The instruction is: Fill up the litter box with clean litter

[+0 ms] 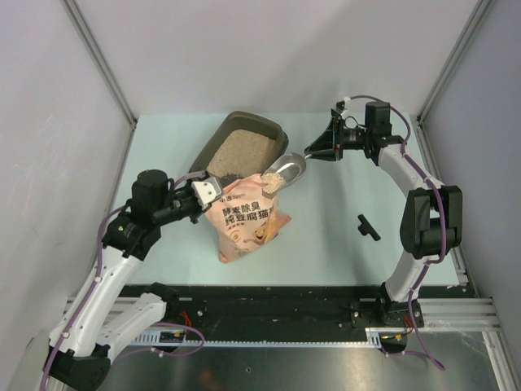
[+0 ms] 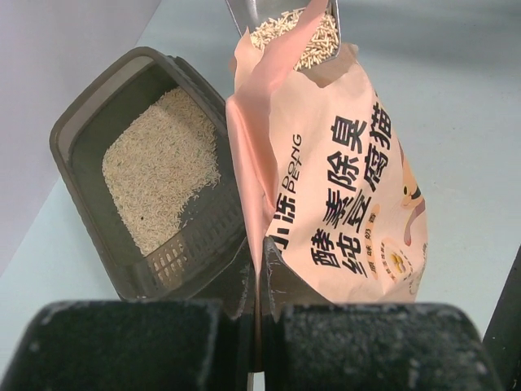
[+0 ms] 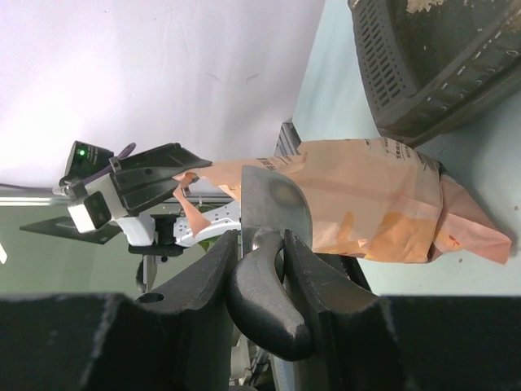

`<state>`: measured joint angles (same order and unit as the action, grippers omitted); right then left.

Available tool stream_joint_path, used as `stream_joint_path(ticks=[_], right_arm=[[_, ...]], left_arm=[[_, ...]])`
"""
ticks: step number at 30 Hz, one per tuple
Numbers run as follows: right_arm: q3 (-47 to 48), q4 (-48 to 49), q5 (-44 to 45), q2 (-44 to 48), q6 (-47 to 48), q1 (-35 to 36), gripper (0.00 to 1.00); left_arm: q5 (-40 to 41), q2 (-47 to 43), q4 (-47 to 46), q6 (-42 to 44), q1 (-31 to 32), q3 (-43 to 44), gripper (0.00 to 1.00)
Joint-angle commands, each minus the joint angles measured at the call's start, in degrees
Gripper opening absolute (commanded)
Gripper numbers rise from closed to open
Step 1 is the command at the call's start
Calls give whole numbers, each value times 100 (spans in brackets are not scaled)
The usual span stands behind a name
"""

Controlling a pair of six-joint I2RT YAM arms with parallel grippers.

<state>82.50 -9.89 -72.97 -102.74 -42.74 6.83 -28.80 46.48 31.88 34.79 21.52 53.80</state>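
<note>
Pale table (image 1: 326, 261). Left gripper (image 1: 209, 192) pinched tight on bag (image 1: 248, 224) edge. Right gripper (image 1: 313, 153) clamps loaded scoop (image 1: 289, 171) by its handle. Litter box (image 1: 252, 116), part-filled with clean litter (image 1: 240, 151), lies left of that gripper, past the scoop. I'd carry level, then tip.

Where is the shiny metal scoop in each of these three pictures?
Top external: the scoop is at centre, just right of the litter box, over the pink bag.
Left wrist: the scoop is at the top edge, behind the bag's mouth.
Right wrist: the scoop is at centre, back towards us, its handle in the right tool.
Shared landmark: the pink bag.
</note>
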Motion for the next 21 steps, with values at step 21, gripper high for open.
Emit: stream_joint_path(ticks=[21], right_arm=[[266,1745,-367,-440,-1245,-59,0]], left_arm=[[260,19,134,204,-34,69,0]])
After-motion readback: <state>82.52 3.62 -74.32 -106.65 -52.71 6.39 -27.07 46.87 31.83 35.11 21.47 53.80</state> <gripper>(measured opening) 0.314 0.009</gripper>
